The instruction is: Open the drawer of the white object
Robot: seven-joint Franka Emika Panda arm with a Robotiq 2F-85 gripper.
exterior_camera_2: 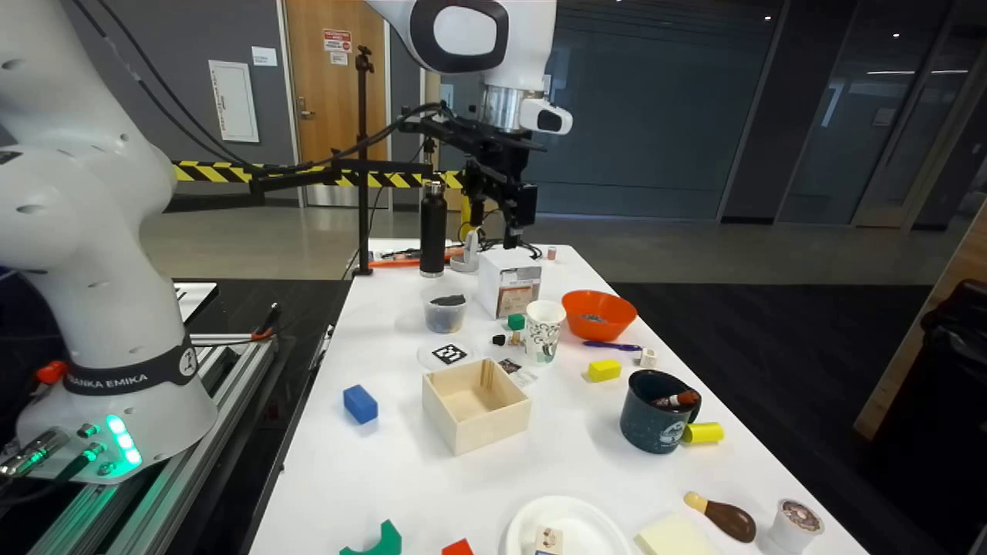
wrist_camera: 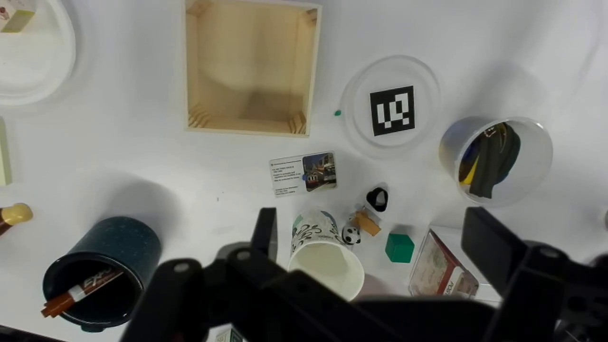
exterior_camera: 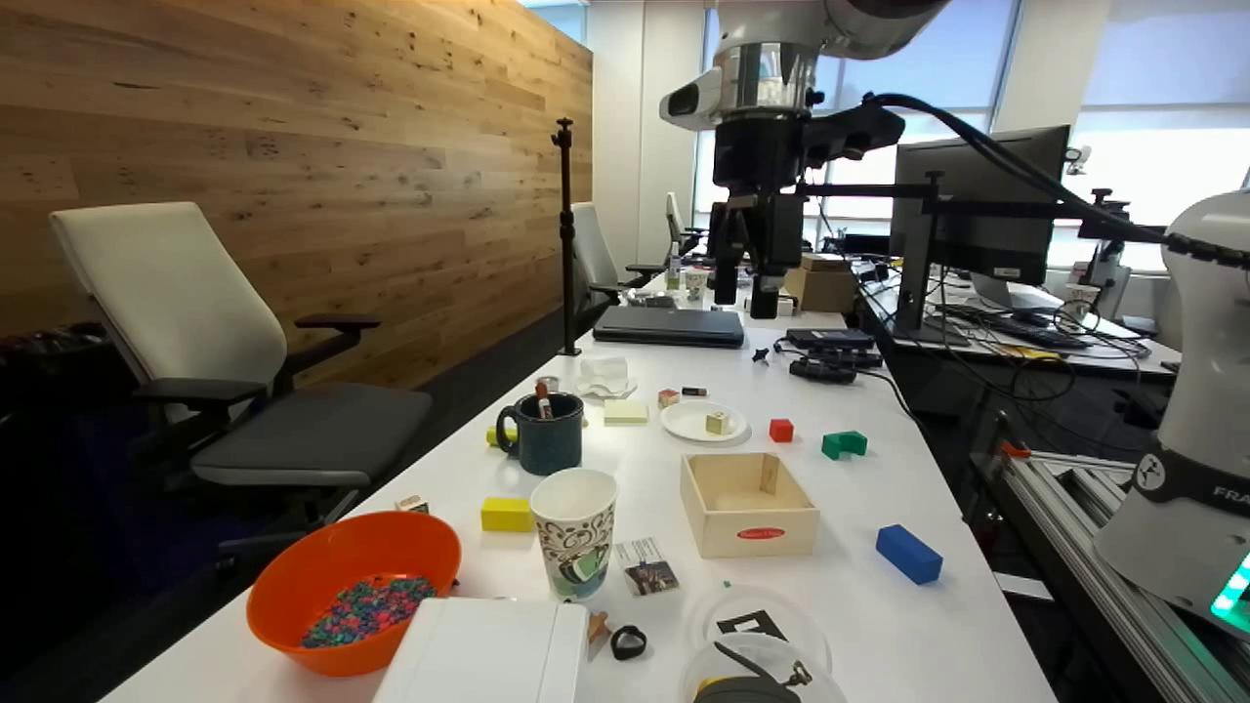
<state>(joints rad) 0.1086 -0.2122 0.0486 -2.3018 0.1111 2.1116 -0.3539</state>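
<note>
Arm (exterior_camera_2: 92, 231) stretched over the white table (exterior_camera_2: 347, 486), gripper (wrist_camera: 369, 221) hanging high, pointing down, jaws spread wide (quite a gap), white box (exterior_camera: 491, 649) standing lower down.

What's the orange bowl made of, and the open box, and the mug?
Bowl: probably plastic, smooth and evenly coloured. Box: apparently wood, matte, its corners streaked with grain. Mug: glazed ceramic or maybe enamelled metal; its dark coat has tiny specks.

From opposite ends, both exterior views face each other along the table (exterior_camera: 942, 644), sharing the wooden box (exterior_camera_2: 492, 426) and mug (exterior_camera: 552, 441). The wrist view peers down from high above.
</note>
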